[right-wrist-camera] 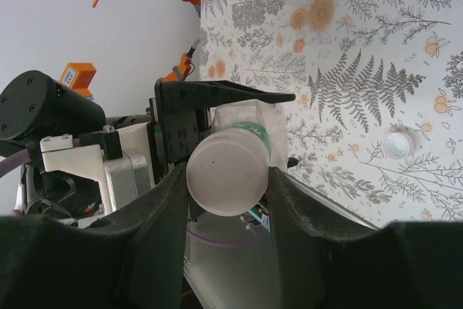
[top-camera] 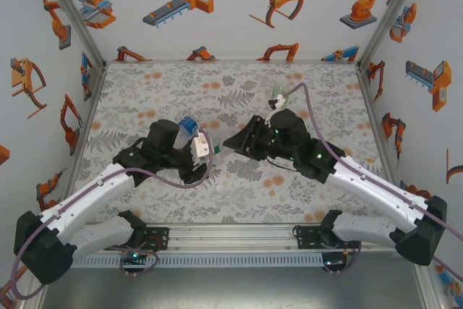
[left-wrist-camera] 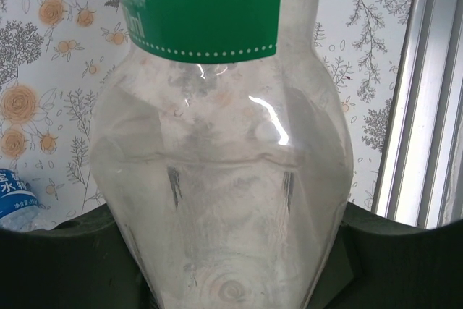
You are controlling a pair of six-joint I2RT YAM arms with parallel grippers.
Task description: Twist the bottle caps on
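My left gripper (top-camera: pixel 201 148) is shut on a clear rounded bottle with a green label (left-wrist-camera: pixel 217 179), held off the table with its neck towards the right arm. A white cap (right-wrist-camera: pixel 228 173) sits on that bottle's neck, above a green ring. My right gripper (right-wrist-camera: pixel 228 179) is shut on this cap, both fingers pressed against its sides. The two grippers meet at mid-table, the right gripper (top-camera: pixel 233 142) close to the left one. A blue-label bottle (top-camera: pixel 188 127) lies just behind the left gripper. Another clear bottle (top-camera: pixel 278 98) lies further back. A loose white cap (right-wrist-camera: pixel 399 144) rests on the table.
The floral table mat (top-camera: pixel 159 92) reaches the printed walls on three sides. An aluminium frame rail (left-wrist-camera: pixel 423 92) runs along the table's edge. The loose white cap (top-camera: pixel 219 188) lies between the arms near the front edge.
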